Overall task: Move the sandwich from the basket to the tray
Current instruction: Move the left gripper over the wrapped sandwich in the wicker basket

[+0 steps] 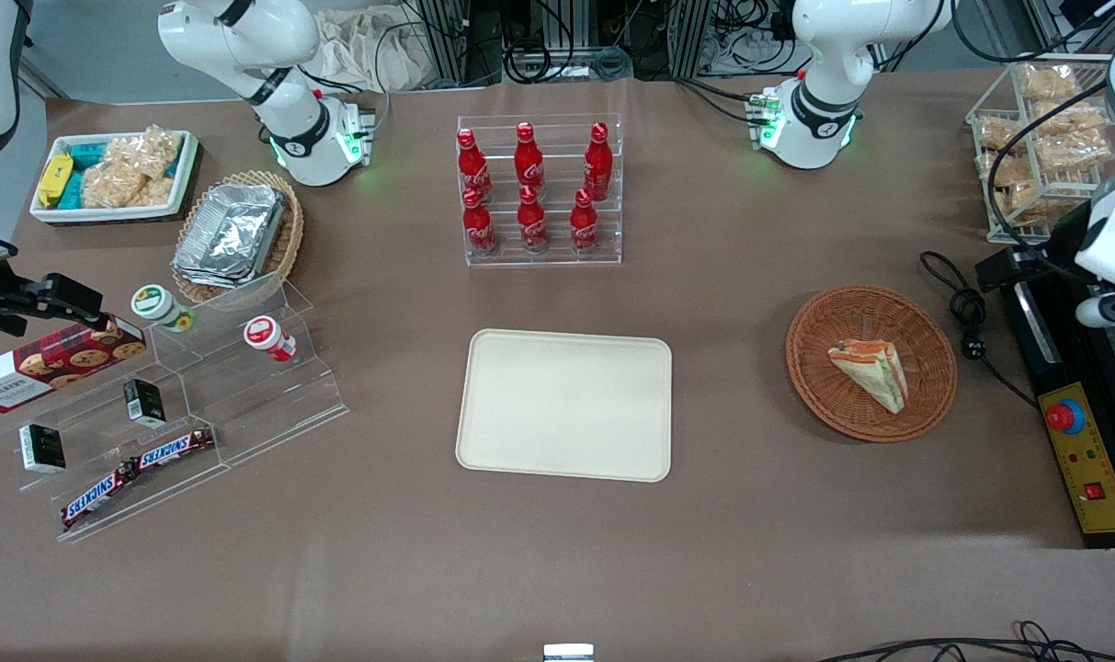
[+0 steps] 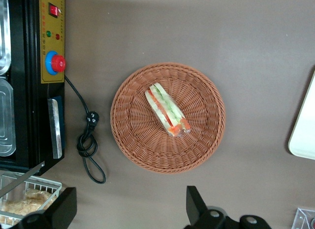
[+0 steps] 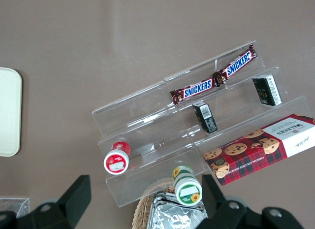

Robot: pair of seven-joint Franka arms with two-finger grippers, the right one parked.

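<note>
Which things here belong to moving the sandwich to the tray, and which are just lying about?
Belong to the job:
sandwich, lying in the basket
tray, bare
gripper, open, above the table beside the basket

Just lying about:
cola bottles in a clear rack
Snickers bars
cookie box
foil containers

Bare table between basket [image 1: 871, 363] and tray [image 1: 564, 405]; the gripper [image 2: 130, 209], fingers spread, seemingly hangs unobstructed beside the basket.
</note>
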